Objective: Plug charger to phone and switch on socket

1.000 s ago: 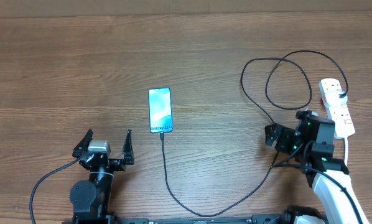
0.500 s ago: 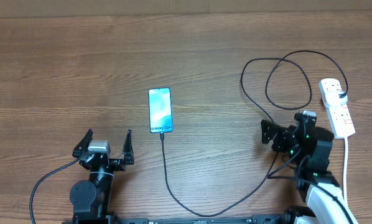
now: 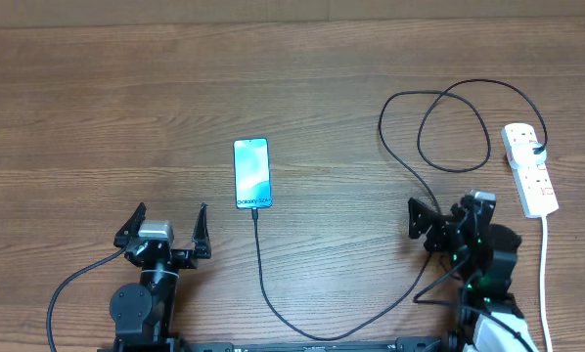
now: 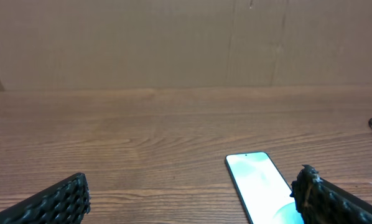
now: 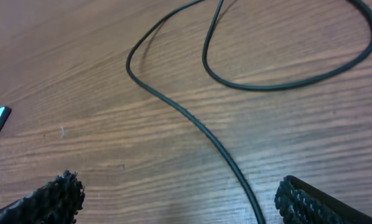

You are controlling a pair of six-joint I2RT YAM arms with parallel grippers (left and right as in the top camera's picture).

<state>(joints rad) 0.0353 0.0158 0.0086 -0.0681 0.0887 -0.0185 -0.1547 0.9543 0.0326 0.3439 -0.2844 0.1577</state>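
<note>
On the phone (image 3: 252,173), text reads "Galaxy S24" — left tool (image 3: 172,211) and right tool (image 3: 443,206) both gape apart.

The phone (image 3: 252,174) lies mid-tabletop (image 3: 126,88); the socket (image 3: 529,168) lies far right; the charger (image 3: 258,254) loops between them.

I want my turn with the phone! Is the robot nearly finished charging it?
Looks done: the charger reaches the phone, and its other end sits in the socket. In hand: nothing; the left gripper and right gripper are open, empty. Left: maybe switching it on; too small to tell.
</note>
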